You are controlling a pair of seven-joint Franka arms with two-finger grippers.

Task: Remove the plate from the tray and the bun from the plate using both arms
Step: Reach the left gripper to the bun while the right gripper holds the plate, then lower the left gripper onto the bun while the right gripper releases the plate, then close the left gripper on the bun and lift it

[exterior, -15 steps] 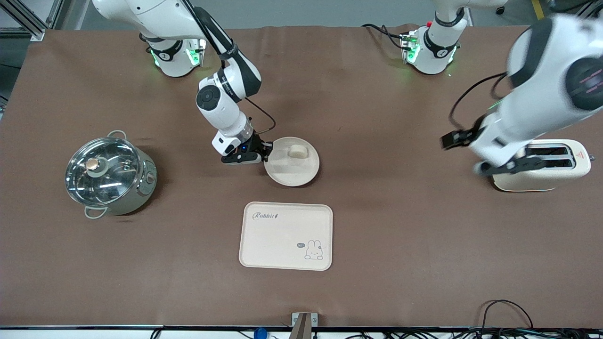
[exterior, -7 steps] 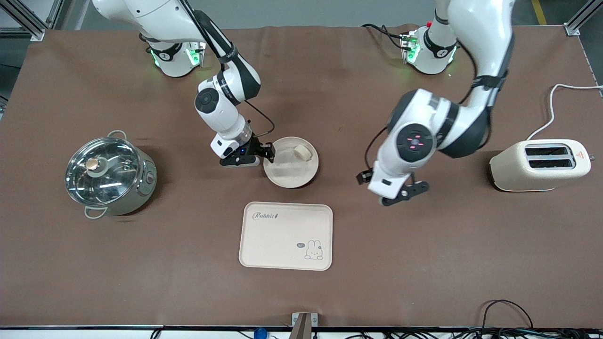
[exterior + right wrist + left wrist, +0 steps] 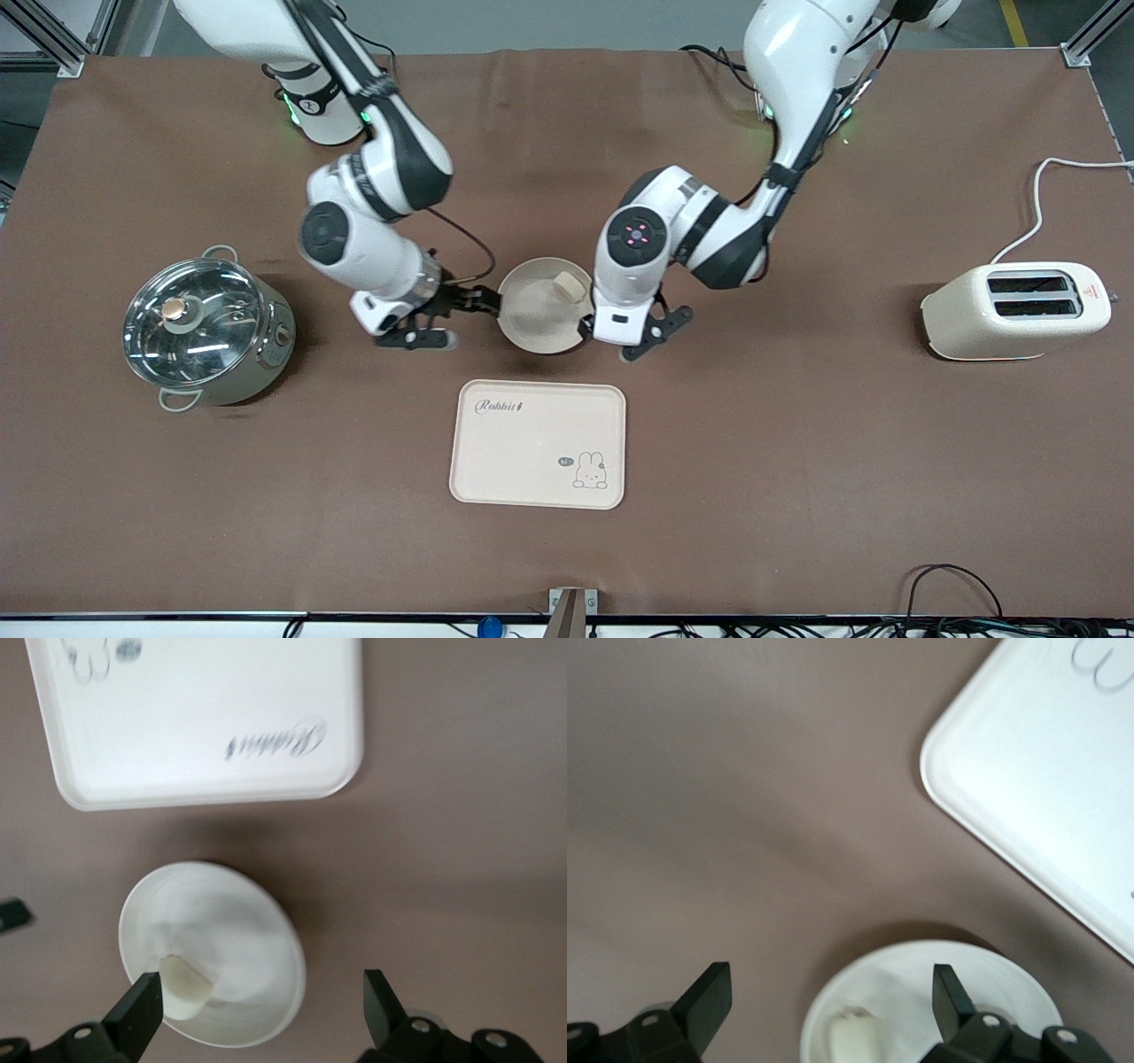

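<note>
The cream plate (image 3: 532, 323) lies on the brown table mid-way between the arms, farther from the front camera than the tray, and looks slightly tilted. The pale bun (image 3: 567, 285) rests in it near the rim on the left arm's side. My right gripper (image 3: 447, 321) is open beside the plate on the pot's side; in its wrist view (image 3: 261, 1005) one fingertip overlaps the bun (image 3: 184, 988) and plate (image 3: 239, 939). My left gripper (image 3: 623, 335) is open beside the plate on the toaster's side; its wrist view (image 3: 831, 1001) shows the plate (image 3: 992, 979) and bun (image 3: 850, 1036) below.
A cream rectangular tray (image 3: 496, 443) with a rabbit drawing lies nearer the front camera than the plate; it also shows in both wrist views (image 3: 1045, 788) (image 3: 204, 718). A steel pot (image 3: 205, 328) with a glass lid stands toward the right arm's end. A cream toaster (image 3: 1014, 310) stands toward the left arm's end.
My left arm swung from over the toaster to beside the plate. My right gripper drew back from the plate's rim toward the pot. The bun shifted a little in the plate.
</note>
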